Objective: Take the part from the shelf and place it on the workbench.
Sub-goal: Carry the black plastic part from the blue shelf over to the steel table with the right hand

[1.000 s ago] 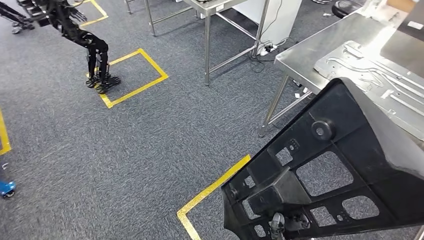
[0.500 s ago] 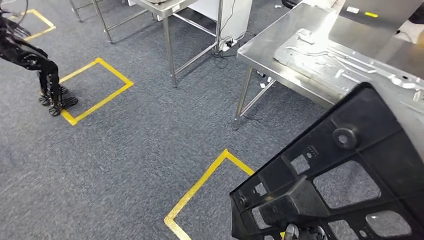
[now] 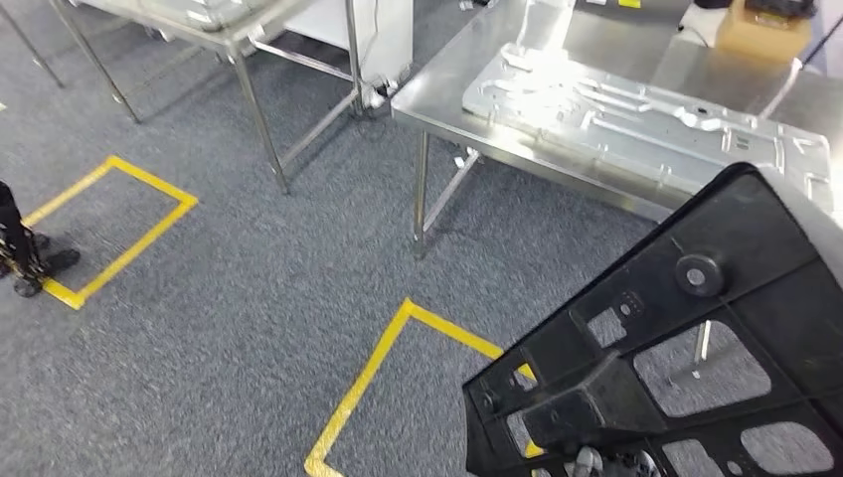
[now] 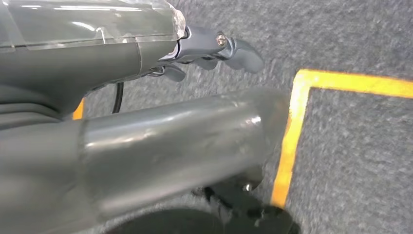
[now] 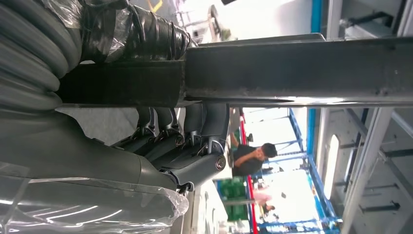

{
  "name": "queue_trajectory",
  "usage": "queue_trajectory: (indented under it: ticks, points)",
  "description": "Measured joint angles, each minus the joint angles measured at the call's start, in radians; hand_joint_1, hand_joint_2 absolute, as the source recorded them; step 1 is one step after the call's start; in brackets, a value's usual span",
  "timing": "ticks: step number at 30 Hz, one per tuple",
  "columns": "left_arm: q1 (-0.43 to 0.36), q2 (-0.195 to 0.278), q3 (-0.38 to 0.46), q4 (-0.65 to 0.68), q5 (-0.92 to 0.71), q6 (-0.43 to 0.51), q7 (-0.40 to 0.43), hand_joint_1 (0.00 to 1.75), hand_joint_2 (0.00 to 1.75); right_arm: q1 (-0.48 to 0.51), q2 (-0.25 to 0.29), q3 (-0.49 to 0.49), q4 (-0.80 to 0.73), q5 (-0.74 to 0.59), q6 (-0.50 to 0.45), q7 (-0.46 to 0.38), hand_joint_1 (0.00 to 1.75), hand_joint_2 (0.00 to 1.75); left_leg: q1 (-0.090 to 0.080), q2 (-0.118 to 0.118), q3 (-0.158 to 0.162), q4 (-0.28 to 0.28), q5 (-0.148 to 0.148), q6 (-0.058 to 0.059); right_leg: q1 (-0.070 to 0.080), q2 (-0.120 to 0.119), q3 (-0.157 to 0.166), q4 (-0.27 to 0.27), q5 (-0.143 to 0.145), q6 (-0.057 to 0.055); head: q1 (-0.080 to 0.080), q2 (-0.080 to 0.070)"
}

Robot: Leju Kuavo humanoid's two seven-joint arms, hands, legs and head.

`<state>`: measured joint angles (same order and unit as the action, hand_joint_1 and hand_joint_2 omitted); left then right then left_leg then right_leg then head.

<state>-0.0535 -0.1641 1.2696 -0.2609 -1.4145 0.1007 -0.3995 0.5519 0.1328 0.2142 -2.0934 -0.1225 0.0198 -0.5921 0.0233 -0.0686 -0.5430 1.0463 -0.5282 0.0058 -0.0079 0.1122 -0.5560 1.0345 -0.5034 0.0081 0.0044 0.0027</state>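
Note:
The large black plastic part [image 3: 696,348], a ribbed frame with several cut-outs, is held up at the lower right of the head view. In the right wrist view my right hand [image 5: 180,141] grips the part's dark edge [image 5: 292,68], fingers curled around it. The steel workbench [image 3: 447,94] stands ahead on the right, and the part's upper corner overlaps its near edge in the picture. My left hand [image 4: 209,48] hangs over the grey carpet with its fingers stretched out and nothing in them.
A pressed metal panel [image 3: 636,109] lies on the workbench, with a cardboard box [image 3: 760,30] behind it. A second steel table [image 3: 229,35] stands at the back left. Yellow tape squares [image 3: 368,378] mark the carpet. Another robot's black feet [image 3: 20,253] stand at the left edge.
The camera has swung, so the whole scene has slid left and the workbench fills more of the top right. The part stays at the lower right.

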Motion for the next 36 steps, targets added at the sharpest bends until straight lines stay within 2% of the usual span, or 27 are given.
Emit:
queue_trajectory:
  ticks: [2, 3, 4, 6, 8, 9, 10, 11, 12, 13, 14, 15, 16, 17, 18, 20, 22, 23, 24, 25, 26, 27, 29, 31, 33, 34, 36]
  points:
    - [-0.002, 0.000, 0.000, 0.000, 0.000, 0.000, 0.000, 0.00, 0.00, 0.003, 0.000, -0.001, -0.001, 0.001, 0.000, 0.001, 1.75, 1.75, -0.002, 0.020, 0.002, -0.004, 0.003, 0.015, -0.005, 0.013, -0.006, 0.001, 0.002, 0.011, 0.000, 0.000]
    - [-0.003, 0.000, 0.000, 0.000, 0.000, 0.000, 0.000, 0.00, 0.00, 0.004, 0.000, -0.001, -0.002, 0.002, 0.001, 0.001, 1.75, 1.75, -0.001, 0.030, 0.004, -0.008, 0.006, 0.022, -0.004, -0.001, -0.011, 0.008, -0.003, 0.016, 0.000, 0.000]
    - [-0.004, 0.000, 0.000, 0.000, 0.000, 0.000, 0.000, 0.00, 0.00, 0.004, 0.000, -0.002, -0.002, 0.003, 0.002, 0.002, 1.75, 1.75, 0.001, 0.042, 0.005, -0.012, 0.008, 0.028, -0.003, -0.026, -0.023, 0.032, -0.017, 0.020, 0.001, 0.000]
    - [-0.002, 0.000, -0.001, 0.000, -0.001, 0.000, 0.000, 0.00, 0.00, 0.002, 0.000, -0.002, -0.004, 0.005, 0.004, 0.006, 1.75, 1.75, 0.001, 0.068, 0.007, -0.017, 0.009, 0.035, -0.001, -0.083, -0.075, 0.134, -0.071, 0.028, 0.003, 0.000]
    - [0.001, 0.000, -0.001, 0.000, -0.001, 0.000, 0.001, 0.00, 0.00, 0.001, 0.000, -0.003, -0.004, 0.007, 0.006, 0.010, 1.75, 1.75, -0.001, 0.097, 0.008, -0.017, 0.005, 0.037, -0.004, -0.103, -0.141, 0.254, -0.117, 0.033, 0.003, 0.000]
    - [0.002, 0.000, -0.001, 0.000, -0.002, 0.000, 0.001, 0.00, 0.00, 0.001, 0.000, -0.003, -0.004, 0.007, 0.007, 0.012, 1.75, 1.75, -0.001, 0.111, 0.009, -0.017, 0.002, 0.037, -0.005, -0.106, -0.158, 0.281, -0.117, 0.034, 0.003, 0.000]
    - [0.002, 0.000, -0.001, 0.000, -0.002, 0.000, 0.001, 0.00, 0.00, 0.001, 0.000, -0.003, -0.004, 0.008, 0.007, 0.013, 1.75, 1.75, -0.002, 0.123, 0.012, -0.017, 0.000, 0.037, -0.005, -0.109, -0.157, 0.274, -0.099, 0.033, 0.003, 0.000]
    - [0.001, 0.000, -0.001, 0.000, -0.002, 0.000, 0.001, 0.00, 0.00, 0.002, 0.000, -0.004, -0.004, 0.008, 0.008, 0.015, 1.75, 1.75, -0.002, 0.135, 0.016, -0.017, -0.004, 0.036, -0.005, -0.114, -0.135, 0.227, -0.065, 0.030, 0.003, 0.000]
    - [0.000, 0.000, -0.001, 0.000, -0.002, 0.000, 0.002, 0.00, 0.00, 0.002, 0.000, -0.004, -0.004, 0.010, 0.008, 0.015, 1.75, 1.75, -0.002, 0.145, 0.022, -0.018, -0.008, 0.034, -0.003, -0.127, -0.099, 0.155, -0.025, 0.025, 0.003, 0.000]
    - [-0.001, -0.001, -0.001, 0.000, -0.002, 0.000, 0.002, 0.00, 0.00, 0.002, 0.000, -0.004, -0.004, 0.011, 0.009, 0.016, 1.75, 1.75, -0.004, 0.154, 0.028, -0.018, -0.012, 0.031, 0.003, -0.148, -0.064, 0.087, 0.001, 0.017, 0.003, 0.000]
    - [-0.002, -0.001, -0.001, 0.000, -0.002, 0.000, 0.002, 0.00, 0.00, 0.002, 0.000, -0.004, -0.005, 0.012, 0.010, 0.017, 1.75, 1.75, -0.006, 0.162, 0.033, -0.019, -0.017, 0.028, 0.009, -0.166, -0.038, 0.035, 0.018, 0.010, 0.003, 0.000]
    - [-0.002, -0.001, -0.001, 0.000, -0.002, 0.000, 0.002, 0.00, 0.00, 0.002, 0.000, -0.004, -0.005, 0.013, 0.010, 0.017, 1.75, 1.75, -0.007, 0.171, 0.037, -0.020, -0.020, 0.023, 0.014, -0.177, -0.025, 0.007, 0.022, 0.003, 0.003, 0.000]
    - [-0.003, -0.002, -0.001, 0.000, -0.002, -0.001, 0.002, 0.00, 0.00, 0.002, 0.000, -0.004, -0.006, 0.013, 0.010, 0.018, 1.75, 1.75, -0.008, 0.179, 0.041, -0.023, -0.022, 0.018, 0.018, -0.177, -0.024, 0.002, 0.017, -0.001, 0.003, 0.000]
    - [-0.005, -0.002, -0.001, 0.000, -0.002, -0.001, 0.002, 0.00, 0.00, 0.003, 0.000, -0.005, -0.006, 0.013, 0.010, 0.018, 1.75, 1.75, -0.010, 0.189, 0.047, -0.027, -0.023, 0.013, 0.018, -0.165, -0.024, -0.003, 0.019, -0.005, 0.003, 0.000]
    - [-0.006, -0.002, -0.001, 0.000, -0.002, -0.001, 0.002, 0.00, 0.00, 0.005, 0.000, -0.006, -0.007, 0.013, 0.010, 0.019, 1.75, 1.75, -0.009, 0.189, 0.053, -0.029, -0.027, 0.008, 0.015, -0.152, -0.020, -0.009, 0.021, -0.009, 0.003, 0.000]
    - [-0.007, -0.002, -0.001, 0.000, -0.003, -0.002, 0.003, 0.00, 0.00, 0.006, 0.000, -0.008, -0.009, 0.014, 0.010, 0.023, 1.75, 1.75, -0.007, 0.147, 0.044, 0.008, -0.055, 0.000, 0.006, -0.130, -0.008, -0.027, 0.028, -0.019, 0.002, 0.000]
    - [-0.004, -0.002, -0.001, 0.000, -0.004, -0.002, 0.004, 0.00, 0.00, 0.004, 0.001, -0.009, -0.010, 0.016, 0.010, 0.027, 1.75, 1.75, -0.005, 0.092, -0.014, 0.121, -0.110, -0.003, 0.003, -0.108, -0.001, -0.034, 0.030, -0.027, 0.001, 0.000]
    - [-0.001, -0.002, -0.002, 0.000, -0.005, -0.002, 0.005, 0.00, 0.00, 0.003, 0.001, -0.009, -0.010, 0.016, 0.010, 0.029, 1.75, 1.75, -0.004, 0.082, -0.049, 0.184, -0.132, -0.004, 0.003, -0.095, -0.001, -0.033, 0.029, -0.030, 0.001, 0.000]
    - [0.002, -0.002, -0.002, 0.000, -0.006, -0.002, 0.006, 0.00, 0.00, 0.003, 0.001, -0.009, -0.010, 0.016, 0.010, 0.031, 1.75, 1.75, -0.004, 0.078, -0.076, 0.226, -0.137, -0.006, 0.004, -0.079, 0.000, -0.031, 0.027, -0.031, 0.001, 0.000]
    - [0.004, -0.002, -0.002, 0.000, -0.006, -0.002, 0.007, 0.00, 0.00, 0.004, 0.001, -0.009, -0.010, 0.016, 0.010, 0.032, 1.75, 1.75, -0.003, 0.076, -0.089, 0.233, -0.121, -0.007, 0.004, -0.063, 0.001, -0.028, 0.025, -0.030, 0.001, 0.000]
    - [0.005, -0.001, -0.002, 0.000, -0.006, -0.002, 0.007, 0.00, 0.00, 0.004, 0.001, -0.009, -0.010, 0.016, 0.010, 0.032, 1.75, 1.75, -0.002, 0.073, -0.084, 0.204, -0.088, -0.008, 0.003, -0.047, 0.002, -0.023, 0.022, -0.028, 0.001, 0.000]
    - [0.005, -0.001, -0.002, 0.000, -0.006, -0.002, 0.007, 0.00, 0.00, 0.004, 0.001, -0.009, -0.010, 0.016, 0.010, 0.033, 1.75, 1.75, 0.001, 0.062, -0.066, 0.147, -0.044, -0.009, 0.002, -0.031, 0.002, -0.016, 0.017, -0.024, 0.001, 0.000]
    - [0.006, 0.000, -0.002, 0.000, -0.007, -0.003, 0.008, 0.00, 0.00, 0.003, 0.001, -0.009, -0.010, 0.018, 0.004, 0.038, 1.75, 1.75, 0.005, 0.015, -0.031, 0.047, 0.004, -0.006, 0.002, -0.006, -0.003, 0.002, 0.005, -0.013, 0.001, 0.000]
    - [0.006, 0.000, -0.002, 0.000, -0.007, -0.004, 0.009, 0.00, 0.00, 0.004, 0.002, -0.010, -0.010, 0.027, -0.013, 0.050, 1.75, 1.75, 0.003, -0.012, -0.020, 0.016, 0.003, 0.003, 0.000, 0.012, -0.012, 0.013, -0.001, -0.001, 0.002, 0.000]
    - [0.003, 0.001, -0.002, 0.000, -0.007, -0.005, 0.010, 0.00, 0.00, 0.008, 0.002, -0.011, -0.010, 0.040, -0.033, 0.063, 1.75, 1.75, 0.002, 0.001, -0.015, 0.008, 0.007, 0.015, -0.004, 0.021, -0.016, 0.012, 0.000, 0.010, 0.002, 0.000]
    - [0.002, 0.001, -0.002, 0.000, -0.007, -0.005, 0.010, 0.00, 0.00, 0.010, 0.003, -0.012, -0.010, 0.045, -0.039, 0.066, 1.75, 1.75, 0.004, 0.008, -0.012, 0.004, 0.010, 0.022, -0.003, 0.004, -0.019, 0.018, -0.004, 0.015, 0.002, 0.000]
    - [0.003, 0.001, -0.002, 0.000, -0.007, -0.007, 0.010, 0.00, 0.00, 0.010, 0.003, -0.012, -0.010, 0.052, -0.043, 0.069, 1.75, 1.75, 0.006, 0.025, -0.007, -0.004, 0.014, 0.031, -0.001, -0.056, -0.049, 0.083, -0.041, 0.024, 0.002, 0.000]
